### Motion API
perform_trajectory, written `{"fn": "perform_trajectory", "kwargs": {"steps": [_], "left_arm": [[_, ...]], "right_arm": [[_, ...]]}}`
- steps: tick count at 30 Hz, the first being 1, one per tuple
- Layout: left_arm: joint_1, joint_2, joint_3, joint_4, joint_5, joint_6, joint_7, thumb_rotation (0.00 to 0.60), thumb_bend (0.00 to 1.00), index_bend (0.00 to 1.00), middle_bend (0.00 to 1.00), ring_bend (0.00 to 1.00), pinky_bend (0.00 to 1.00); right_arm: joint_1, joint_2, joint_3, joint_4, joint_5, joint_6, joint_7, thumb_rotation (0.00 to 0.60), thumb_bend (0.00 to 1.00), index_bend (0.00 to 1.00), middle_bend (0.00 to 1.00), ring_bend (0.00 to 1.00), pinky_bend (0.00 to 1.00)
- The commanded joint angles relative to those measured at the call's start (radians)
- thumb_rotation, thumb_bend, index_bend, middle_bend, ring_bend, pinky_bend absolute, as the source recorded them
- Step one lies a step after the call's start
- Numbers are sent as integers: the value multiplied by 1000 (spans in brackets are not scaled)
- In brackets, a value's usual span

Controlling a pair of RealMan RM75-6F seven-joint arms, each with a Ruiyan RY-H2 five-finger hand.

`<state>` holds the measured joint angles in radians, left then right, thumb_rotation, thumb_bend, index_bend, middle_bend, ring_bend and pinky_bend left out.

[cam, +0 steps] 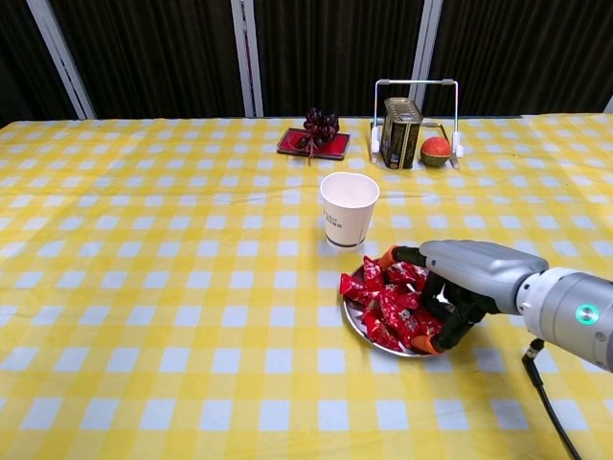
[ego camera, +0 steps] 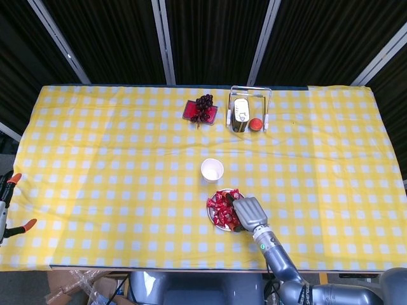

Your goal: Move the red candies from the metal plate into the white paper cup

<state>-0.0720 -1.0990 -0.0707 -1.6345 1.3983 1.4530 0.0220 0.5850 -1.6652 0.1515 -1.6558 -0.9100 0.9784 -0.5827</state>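
Note:
A pile of red candies [cam: 383, 302] fills the metal plate [cam: 356, 326] near the table's front edge, seen from above as candies [ego camera: 220, 206] on the plate [ego camera: 212, 218]. The white paper cup [cam: 349, 208] stands upright just behind the plate, cup [ego camera: 212, 169] mouth open. My right hand [cam: 460, 273] lies over the plate's right side, its fingers reaching down into the pile and the thumb held apart toward the table's front edge; no candy is lifted. From above the right hand [ego camera: 248, 213] covers the plate's right part. My left hand [ego camera: 6, 203] shows at the far left, off the table, fingers spread.
At the back stand a red tray with dark grapes [cam: 316, 134], a wire rack holding a tin [cam: 402, 120] and a small red-orange fruit [cam: 436, 150]. A yellow checked cloth covers the table.

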Motion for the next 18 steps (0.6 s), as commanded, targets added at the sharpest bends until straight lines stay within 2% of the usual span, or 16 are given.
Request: {"fn": "perform_trajectory", "kwargs": {"steps": [1, 5, 18], "left_arm": [[0, 1, 0, -1, -1, -1, -1, 600, 9, 0, 0, 0, 0], [-1, 2, 0, -3, -3, -4, -2, 600, 9, 0, 0, 0, 0], [-2, 5, 0, -7, -9, -9, -8, 600, 9, 0, 0, 0, 0]], "right_arm": [[6, -4, -3, 7, 3, 0, 4, 600, 333, 188, 808, 957, 1000], [13, -10, -6, 16, 6, 1, 14, 600, 348, 249, 808, 957, 1000], [28, -32, -23, 53, 8, 6, 40, 600, 565, 518, 808, 957, 1000]]}}
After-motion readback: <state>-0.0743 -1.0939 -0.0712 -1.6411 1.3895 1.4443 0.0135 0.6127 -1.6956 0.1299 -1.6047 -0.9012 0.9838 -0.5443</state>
